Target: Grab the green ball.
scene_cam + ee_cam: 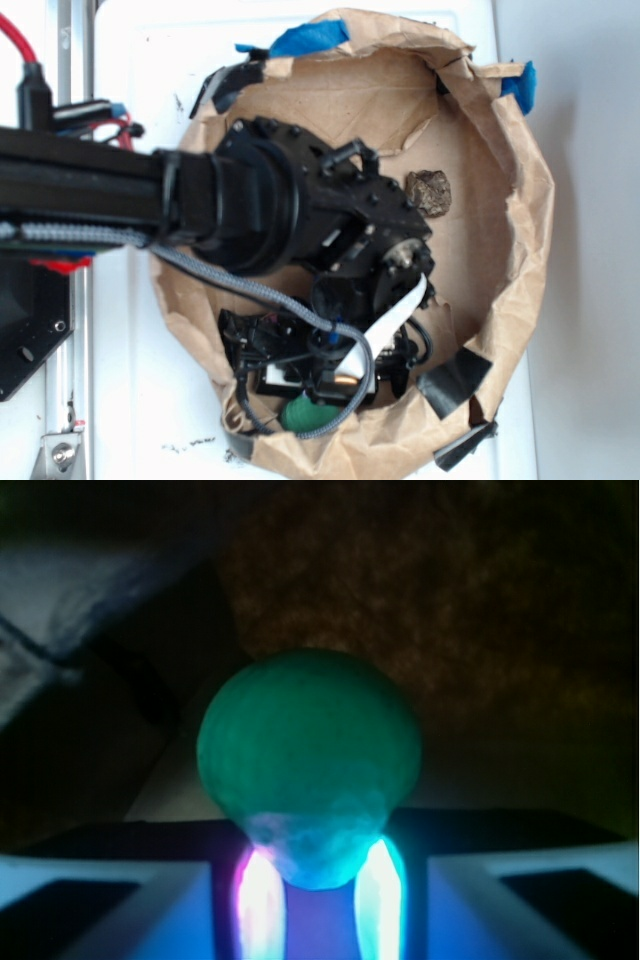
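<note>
Paper [340,100] under green ball [308,758]

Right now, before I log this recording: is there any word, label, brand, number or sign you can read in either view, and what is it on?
None: no readable text in either view.
Exterior view: the brown paper liner, the blue tape and the black arm show no print.
Wrist view: the green ball at the hand is plain.
</note>
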Action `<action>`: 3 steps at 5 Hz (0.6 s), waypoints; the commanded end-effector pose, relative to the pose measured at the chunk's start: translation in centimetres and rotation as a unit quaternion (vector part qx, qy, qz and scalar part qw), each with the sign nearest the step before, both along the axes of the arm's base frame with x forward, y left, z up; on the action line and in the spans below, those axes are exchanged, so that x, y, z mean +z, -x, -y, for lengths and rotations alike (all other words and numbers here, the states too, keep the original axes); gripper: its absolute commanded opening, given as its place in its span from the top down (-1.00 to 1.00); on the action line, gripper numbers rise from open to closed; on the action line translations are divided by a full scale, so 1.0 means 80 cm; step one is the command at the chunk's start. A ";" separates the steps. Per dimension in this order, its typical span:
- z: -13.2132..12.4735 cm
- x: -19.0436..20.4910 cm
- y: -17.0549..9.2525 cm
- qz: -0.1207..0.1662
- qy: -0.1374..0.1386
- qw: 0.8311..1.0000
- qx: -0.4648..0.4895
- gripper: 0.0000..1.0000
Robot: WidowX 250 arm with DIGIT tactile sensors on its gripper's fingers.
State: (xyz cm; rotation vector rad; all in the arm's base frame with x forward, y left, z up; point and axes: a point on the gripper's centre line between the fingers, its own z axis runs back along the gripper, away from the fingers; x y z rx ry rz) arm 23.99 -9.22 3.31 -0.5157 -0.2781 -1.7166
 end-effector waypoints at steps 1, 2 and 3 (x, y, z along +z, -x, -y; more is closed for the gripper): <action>-0.047 0.034 -0.010 0.028 -0.045 0.994 0.101 1.00; -0.071 0.033 -0.015 0.010 -0.062 0.986 0.153 1.00; -0.075 0.032 -0.016 0.005 -0.062 0.985 0.162 1.00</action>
